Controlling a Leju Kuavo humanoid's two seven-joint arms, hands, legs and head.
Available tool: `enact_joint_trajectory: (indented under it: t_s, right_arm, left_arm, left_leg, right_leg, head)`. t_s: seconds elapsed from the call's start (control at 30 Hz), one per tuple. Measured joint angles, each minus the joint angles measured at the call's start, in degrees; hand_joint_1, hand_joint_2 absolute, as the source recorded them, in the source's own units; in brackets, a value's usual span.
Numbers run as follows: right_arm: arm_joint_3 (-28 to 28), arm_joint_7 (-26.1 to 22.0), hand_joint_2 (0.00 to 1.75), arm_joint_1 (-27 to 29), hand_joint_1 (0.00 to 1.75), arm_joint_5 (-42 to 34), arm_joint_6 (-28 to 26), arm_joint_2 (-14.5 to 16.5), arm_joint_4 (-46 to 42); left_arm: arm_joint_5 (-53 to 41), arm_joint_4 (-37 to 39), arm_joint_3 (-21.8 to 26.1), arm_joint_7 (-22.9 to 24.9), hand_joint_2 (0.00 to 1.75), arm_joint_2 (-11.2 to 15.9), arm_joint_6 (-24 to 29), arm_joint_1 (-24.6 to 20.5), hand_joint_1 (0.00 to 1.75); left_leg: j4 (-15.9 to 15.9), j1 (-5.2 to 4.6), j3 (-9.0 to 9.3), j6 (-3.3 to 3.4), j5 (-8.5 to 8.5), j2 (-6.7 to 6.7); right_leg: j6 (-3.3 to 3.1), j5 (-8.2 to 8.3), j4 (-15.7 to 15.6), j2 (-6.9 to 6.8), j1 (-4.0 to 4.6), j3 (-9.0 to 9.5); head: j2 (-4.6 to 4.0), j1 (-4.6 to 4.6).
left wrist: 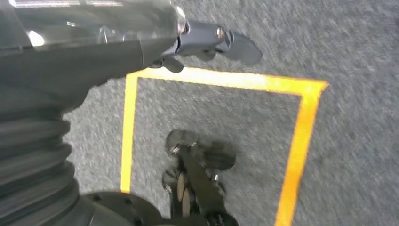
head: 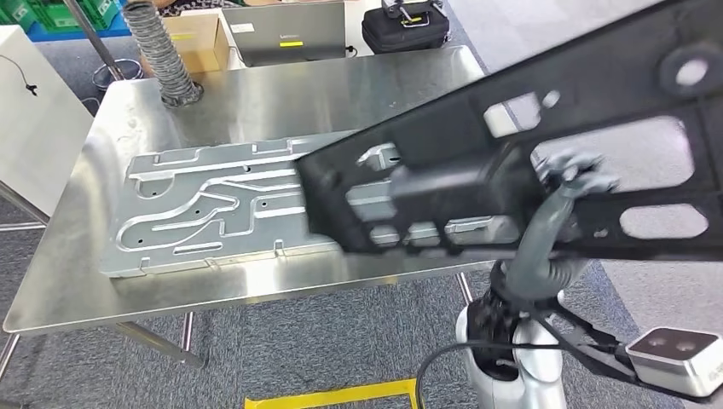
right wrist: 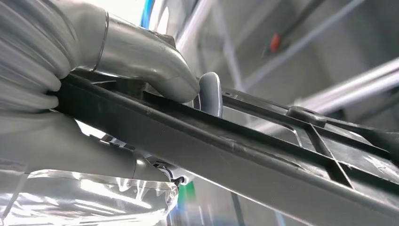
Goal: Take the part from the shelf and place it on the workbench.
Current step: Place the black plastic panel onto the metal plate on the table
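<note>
You are looking at a long black plastic part (head: pixel 529 162) with cut-out openings, hanging tilted above the steel workbench (head: pixel 256 94), its lower end reaching over the middle of the bench.

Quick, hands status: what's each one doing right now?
Left hand: holding nothing, hanging open over the floor.
Right hand: gripping the black part.

The workbench (head: pixel 256 102) fills the upper left and centre of the head view, with a stamped metal plate (head: pixel 213 204) lying flat on it at centre left. The part (head: pixel 529 162) – held up by the right hand (head: pixel 567 170) – crosses the right half of the frame, overlapping the plate's right end. On the bench's back left corner stands a hose, and behind the bench stand a cardboard box (head: pixel 200 38), a laptop (head: pixel 286 32) and a case (head: pixel 405 25) – along the top edge.
</note>
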Motion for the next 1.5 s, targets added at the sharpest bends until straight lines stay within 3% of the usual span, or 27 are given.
enact_joint_trajectory:
  t_s: [0.03, 0.1, 0.23, 0.3, 0.37, 0.4, 0.43, 0.47, 0.53, 0.57, 0.6, 0.73, 0.8, 0.87, 0.93, 0.97, 1.03, 1.1, 1.2, 1.27, 1.33, 1.4, 1.43, 1.47, 1.5]
  right_arm:
    - [-0.17, 0.42, 1.75, -2.1, 1.75, 3.88, -5.28, -0.48, 1.43]
    - [-0.23, 1.85, 1.75, -6.9, 1.75, 11.67, -15.33, -1.89, 5.81]
    - [-0.2, 6.83, 1.75, -14.85, 1.75, 22.7, -25.22, -4.63, 14.67]
    - [0.08, 12.45, 1.75, -19.81, 1.75, 32.43, -28.52, -6.12, 20.44]
    - [0.72, 17.96, 1.75, -25.0, 1.75, 42.86, -30.8, -7.44, 28.5]
    - [1.02, 19.65, 1.75, -27.1, 1.75, 46.64, -31.59, -7.9, 32.47]
    - [1.24, 20.86, 1.75, -28.86, 1.75, 49.59, -32.32, -8.25, 36.16]
    - [1.42, 21.94, 1.75, -30.48, 1.75, 52.09, -32.8, -8.52, 39.27]
    - [2.09, 25.58, 1.75, -34.02, 1.75, 59.31, -32.96, -8.85, 44.94]
    - [2.74, 28.11, 1.75, -36.09, 1.75, 64.26, -32.29, -8.92, 47.88]
    - [3.66, 30.6, 1.75, -38.17, 1.75, 69.24, -31.21, -8.89, 50.81]
    - [8.83, 36.69, 1.75, -44.55, 1.75, 83.08, -26.27, -7.69, 63.48]
    - [10.79, 37.57, 1.75, -46.45, 1.75, 85.07, -25.83, -6.52, 68.05]
    - [11.92, 37.79, 1.75, -47.71, 1.75, 85.44, -25.82, -5.76, 71.06]
    - [12.73, 37.87, 1.75, -48.33, 1.75, 85.52, -25.86, -5.46, 73.5]
    - [13.08, 37.9, 1.75, -48.52, 1.75, 85.52, -25.88, -5.37, 74.54]
    - [13.65, 37.92, 1.75, -49.07, 1.75, 85.51, -25.93, -5.12, 76.05]
    - [14.05, 37.92, 1.75, -49.91, 1.75, 85.51, -25.99, -4.85, 77.12]
    - [14.52, 37.5, 1.75, -50.56, 1.75, 85.6, -25.54, -4.68, 78.42]
    - [15.07, 36.35, 1.75, -50.93, 1.75, 86.15, -23.96, -4.36, 79.51]
    - [16.32, 35.21, 1.75, -51.46, 1.75, 87.07, -21.83, -3.66, 81.37]
    - [18.51, 34.64, 1.75, -51.49, 1.75, 87.68, -20.03, -2.74, 84.07]
    - [19.83, 34.53, 1.75, -51.26, 1.75, 87.8, -19.3, -2.27, 85.53]
    - [21.12, 34.47, 1.75, -51.02, 1.75, 87.83, -18.64, -1.83, 86.88]
    - [22.29, 34.32, 1.75, -50.83, 1.75, 87.82, -17.92, -1.37, 88.07]
  left_arm:
    - [-0.02, 0.0, 0.18, -0.11, 1.75, -0.01, -0.02, -0.01, 0.0]
    - [-0.15, 0.0, 0.57, -0.28, 1.75, -0.03, -0.09, -0.15, 0.0]
    - [-0.88, 0.0, 1.23, -0.46, 1.75, -0.17, -0.33, -0.21, 0.0]
    - [-1.36, 0.0, 1.37, -0.53, 1.75, -0.28, -0.66, -0.35, 0.0]
    - [-1.8, 0.0, 1.48, -0.55, 1.75, -0.33, -0.98, -0.69, 0.0]
    - [-2.02, 0.0, 1.51, -0.54, 1.75, -0.37, -1.07, -0.84, 0.0]
    - [-2.15, 0.0, 1.53, -0.51, 1.75, -0.44, -1.11, -0.93, 0.0]
    - [-2.27, 0.0, 1.53, -0.45, 1.75, -0.52, -1.1, -0.95, 0.0]
    - [-2.58, 0.0, 1.55, -0.3, 1.75, -0.66, -1.05, -0.89, 0.0]
    - [-2.81, 0.0, 1.55, -0.23, 1.75, -0.68, -1.03, -0.96, 0.0]
    - [-3.1, 0.0, 1.56, -0.18, 1.75, -0.68, -1.02, -1.11, 0.0]
    - [-4.12, 0.0, 1.56, 0.15, 1.75, -0.7, -1.03, -1.83, 0.0]
    - [-4.27, 0.0, 1.55, 0.27, 1.75, -0.79, -1.04, -2.12, 0.0]
    - [-4.3, 0.0, 1.54, 0.31, 1.75, -0.86, -1.03, -2.25, 0.0]
    - [-4.31, 0.0, 1.54, 0.31, 1.75, -0.86, -1.02, -2.17, 0.0]
    - [-4.31, 0.0, 1.54, 0.31, 1.75, -0.86, -1.03, -2.11, 0.0]
    - [-4.31, 0.0, 1.55, 0.31, 1.75, -0.84, -1.03, -2.07, 0.0]
    - [-4.31, 0.0, 1.55, 0.31, 1.75, -0.81, -1.03, -2.17, 0.0]
    - [-4.4, 0.0, 1.55, 0.31, 1.75, -0.81, -1.04, -2.2, 0.0]
    - [-4.69, 0.0, 1.56, 0.31, 1.75, -0.85, -1.13, -2.21, 0.0]
    - [-5.14, 0.0, 1.56, 0.31, 1.75, -0.87, -1.2, -2.5, 0.0]
    - [-5.59, 0.0, 1.56, 0.31, 1.75, -0.87, -1.2, -2.82, 0.0]
    - [-5.78, 0.0, 1.55, 0.32, 1.75, -0.89, -1.2, -2.89, 0.0]
    - [-5.99, 0.0, 1.55, 0.34, 1.75, -0.91, -1.2, -2.93, 0.0]
    - [-6.2, 0.0, 1.54, 0.37, 1.75, -0.95, -1.19, -2.95, 0.0]
  left_leg:
    - [-3.55, -0.13, 0.82, 0.31, 2.55, 0.03]
    - [-7.95, -0.48, 1.81, 0.92, 5.4, 0.08]
    - [-9.08, -0.35, 2.15, 1.89, 6.0, 0.01]
    - [-9.56, -0.08, 2.51, 2.2, 6.08, 0.07]
    - [-9.54, -0.06, 2.56, 2.36, 5.95, 0.09]
    - [-9.5, -0.02, 2.58, 2.4, 5.88, 0.04]
    - [-9.42, 0.04, 2.64, 2.37, 5.78, -0.08]
    - [-9.26, 0.12, 2.71, 2.26, 5.64, -0.23]
    - [-8.79, 0.17, 2.76, 1.77, 5.2, -0.47]
    - [-8.47, 0.1, 2.63, 1.47, 4.98, -0.48]
    - [-8.3, 0.02, 2.46, 1.13, 4.88, -0.45]
    - [-8.09, 0.05, 2.08, -0.12, 4.63, -0.31]
    - [-4.16, 0.13, 0.39, -0.6, 2.28, -0.24]
    - [3.53, 0.13, -3.2, -0.86, -1.1, -0.21]
    - [8.03, 0.12, -5.66, -0.81, -1.82, -0.21]
    - [7.18, 0.1, -5.44, -0.64, -0.61, -0.21]
    - [0.16, 0.01, -2.46, 0.0, 3.45, -0.22]
    - [-6.31, -0.27, 0.54, 0.61, 5.66, -0.22]
    - [-8.26, -0.45, 1.53, 1.17, 5.57, -0.25]
    - [-8.87, -0.16, 1.91, 1.68, 5.77, -0.22]
    - [-9.29, 0.04, 2.22, 2.04, 5.89, -0.17]
    - [-9.27, 0.06, 2.3, 2.21, 5.82, -0.16]
    - [-9.22, 0.07, 2.32, 2.24, 5.77, -0.18]
    - [-9.12, 0.09, 2.34, 2.22, 5.7, -0.22]
    - [-8.97, 0.1, 2.35, 2.14, 5.59, -0.28]
  right_leg:
    - [0.11, -0.37, 0.02, 0.08, 0.08, 0.49]
    - [0.59, -0.83, 0.06, 0.28, 0.14, 0.74]
    - [1.98, -1.76, 0.61, 0.22, 0.1, 0.38]
    - [2.63, -4.03, 5.12, 0.01, -0.14, -1.92]
    - [3.19, -6.7, 12.94, -0.13, -0.49, -6.44]
    - [3.42, -7.06, 15.74, -0.19, -0.68, -8.3]
    - [3.6, -6.21, 16.43, -0.24, -0.87, -9.19]
    - [3.73, -4.17, 14.62, -0.28, -1.06, -8.92]
    - [3.83, 0.64, 7.18, -0.34, -1.35, -6.36]
    - [3.71, 2.03, 3.95, -0.34, -1.35, -5.26]
    - [3.48, 2.55, 2.16, -0.31, -1.28, -4.71]
    - [1.89, 2.6, 1.26, -0.13, -1.01, -4.67]
    - [1.2, 2.71, 1.01, -0.23, -1.1, -4.5]
    - [0.81, 2.59, 1.0, -0.38, -0.87, -4.4]
    - [0.6, 2.42, 1.02, -0.51, -0.57, -4.21]
    - [0.53, 2.33, 1.03, -0.52, -0.43, -4.07]
    - [0.52, 2.09, 1.04, -0.42, -0.28, -3.79]
    - [0.8, 1.92, 1.09, -0.23, -0.07, -3.77]
    - [1.63, 1.92, 0.89, -0.15, 0.05, -3.83]
    - [2.26, 0.98, 1.98, -0.22, 0.05, -4.2]
    - [2.75, -1.9, 7.44, -0.27, -0.15, -6.7]
    - [3.09, -4.56, 14.77, -0.29, -0.46, -10.46]
    - [3.2, -4.59, 16.53, -0.3, -0.62, -11.55]
    - [3.25, -3.58, 16.12, -0.31, -0.78, -11.63]
    - [3.23, -1.67, 13.48, -0.34, -0.9, -10.61]
  head:
    - [0.0, 0.01]
    - [0.01, 0.0]
    - [0.01, 0.01]
    - [0.01, 0.01]
    - [0.01, 0.01]
    - [0.01, 0.01]
    - [0.01, 0.01]
    - [0.01, 0.01]
    - [0.0, 0.01]
    - [0.01, 0.0]
    - [0.01, 0.0]
    - [0.01, 0.0]
    - [0.01, -0.01]
    - [0.01, -0.01]
    - [0.01, -0.01]
    - [0.01, -0.01]
    - [0.0, -0.01]
    - [0.0, -0.02]
    - [0.01, -0.02]
    - [0.01, -0.01]
    - [0.0, -0.01]
    - [0.0, -0.01]
    - [0.0, -0.01]
    - [0.0, -0.01]
    - [0.0, -0.01]
